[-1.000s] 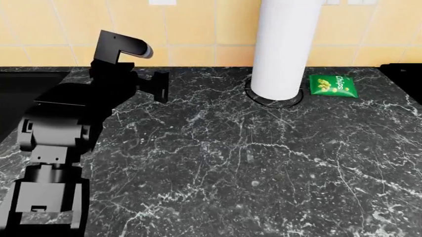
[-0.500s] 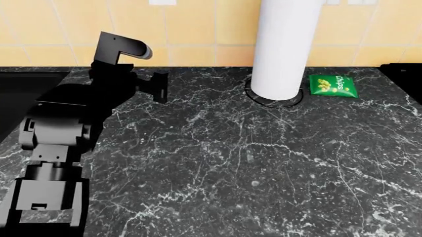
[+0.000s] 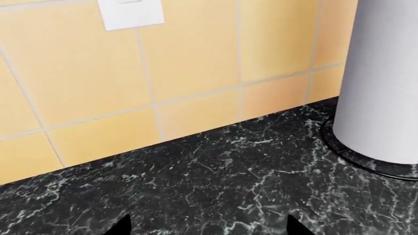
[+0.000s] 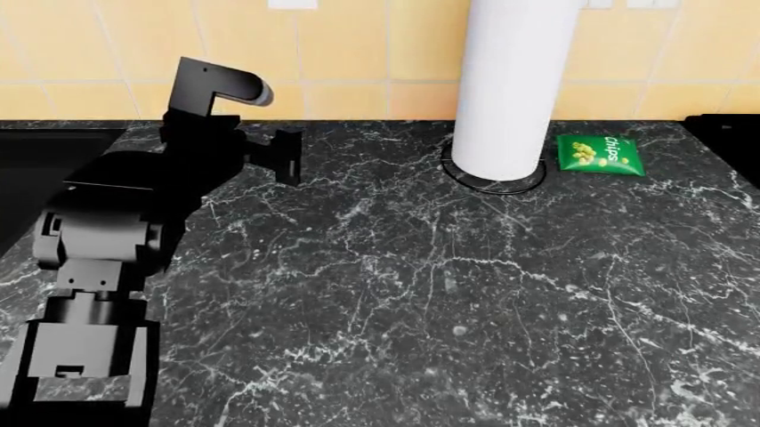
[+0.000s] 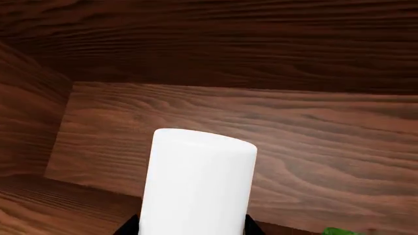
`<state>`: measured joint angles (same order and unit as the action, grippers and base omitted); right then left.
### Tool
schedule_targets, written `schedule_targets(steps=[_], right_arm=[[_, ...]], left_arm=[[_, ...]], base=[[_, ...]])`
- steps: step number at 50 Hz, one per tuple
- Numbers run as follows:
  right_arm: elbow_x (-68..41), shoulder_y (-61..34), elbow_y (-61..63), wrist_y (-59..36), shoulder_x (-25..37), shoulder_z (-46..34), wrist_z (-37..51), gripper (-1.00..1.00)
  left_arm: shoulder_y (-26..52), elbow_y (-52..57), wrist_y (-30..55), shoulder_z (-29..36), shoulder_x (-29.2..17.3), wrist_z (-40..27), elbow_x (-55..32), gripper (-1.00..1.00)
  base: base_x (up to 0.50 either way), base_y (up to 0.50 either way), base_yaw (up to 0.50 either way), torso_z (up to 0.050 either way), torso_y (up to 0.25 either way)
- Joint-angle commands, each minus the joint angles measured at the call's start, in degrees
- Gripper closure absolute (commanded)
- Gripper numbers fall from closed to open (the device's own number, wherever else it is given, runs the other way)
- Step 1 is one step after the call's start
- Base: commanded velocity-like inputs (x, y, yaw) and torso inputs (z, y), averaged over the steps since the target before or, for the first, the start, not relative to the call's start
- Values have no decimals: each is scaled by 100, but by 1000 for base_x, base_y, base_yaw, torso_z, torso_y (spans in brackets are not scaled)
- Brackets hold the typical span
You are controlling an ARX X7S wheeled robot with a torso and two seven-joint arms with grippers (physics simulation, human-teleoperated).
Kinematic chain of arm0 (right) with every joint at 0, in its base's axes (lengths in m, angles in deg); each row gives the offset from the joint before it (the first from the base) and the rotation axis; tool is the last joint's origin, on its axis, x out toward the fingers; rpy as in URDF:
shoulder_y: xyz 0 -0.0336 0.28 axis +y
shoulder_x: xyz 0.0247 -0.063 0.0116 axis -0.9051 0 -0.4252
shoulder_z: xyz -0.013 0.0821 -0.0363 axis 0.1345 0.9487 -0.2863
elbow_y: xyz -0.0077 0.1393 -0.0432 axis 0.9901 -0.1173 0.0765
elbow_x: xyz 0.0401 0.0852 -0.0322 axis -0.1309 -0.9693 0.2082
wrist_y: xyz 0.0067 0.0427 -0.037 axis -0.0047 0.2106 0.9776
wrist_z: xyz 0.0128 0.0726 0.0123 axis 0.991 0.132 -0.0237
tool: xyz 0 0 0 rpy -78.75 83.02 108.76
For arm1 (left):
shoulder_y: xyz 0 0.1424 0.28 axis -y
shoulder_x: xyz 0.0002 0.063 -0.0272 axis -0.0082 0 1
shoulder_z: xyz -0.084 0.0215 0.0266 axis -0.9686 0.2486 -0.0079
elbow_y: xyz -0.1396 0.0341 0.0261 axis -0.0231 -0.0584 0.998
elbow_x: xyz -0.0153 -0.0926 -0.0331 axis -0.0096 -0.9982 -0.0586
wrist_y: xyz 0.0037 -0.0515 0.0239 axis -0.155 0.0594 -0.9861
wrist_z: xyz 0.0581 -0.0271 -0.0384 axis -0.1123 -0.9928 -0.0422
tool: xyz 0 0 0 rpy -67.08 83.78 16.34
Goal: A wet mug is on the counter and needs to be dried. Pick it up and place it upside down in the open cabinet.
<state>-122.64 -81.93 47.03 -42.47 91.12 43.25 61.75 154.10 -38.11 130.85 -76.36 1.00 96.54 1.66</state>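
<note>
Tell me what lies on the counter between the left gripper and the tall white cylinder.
Nothing: in the head view, only bare counter separates the left gripper from the tall white cylinder.

Left arm (image 4: pixel 131 222) marginally shifted (barely perceptible).

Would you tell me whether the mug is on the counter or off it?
Off it: the mug sits between the right hand's fingertips inside a wooden cabinet.

The left arm (image 4: pixel 113 240) fills the left side of the head view, folded upward, its black links stacked from the lower left corner to the wrist at upper left. The left gripper (image 4: pixel 285 153) points right, with two dark fingers (image 3: pixel 121 226) spread apart.
</note>
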Motion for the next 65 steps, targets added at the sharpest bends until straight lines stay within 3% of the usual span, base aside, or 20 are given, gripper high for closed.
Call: schedule_targets(steps=[1, 27, 28, 44, 65], right_arm=[[140, 65, -153, 7, 23, 9, 40, 100], [114, 75, -753, -551, 9, -49, 186, 100], [118, 69, -751, -565, 10, -61, 171, -100], [181, -5, -902, -470, -42, -62, 245, -100], [186, 189, 331, 426, 118, 83, 159, -100]], left_arm=[[-7, 36, 32, 2, -2, -15, -40, -100], [-1, 82, 60, 22, -16, -53, -102, -100], [0, 80, 58, 24, -15, -53, -105, -100], [20, 26, 26, 38, -20, -64, -144, -100], [20, 42, 18, 70, -31, -68, -200, -100]], base=[[0, 0, 0, 0, 0], [4, 0, 1, 0, 0], [13, -3, 0, 0, 0], [0, 0, 0, 0, 0], [0, 0, 0, 0, 0]])
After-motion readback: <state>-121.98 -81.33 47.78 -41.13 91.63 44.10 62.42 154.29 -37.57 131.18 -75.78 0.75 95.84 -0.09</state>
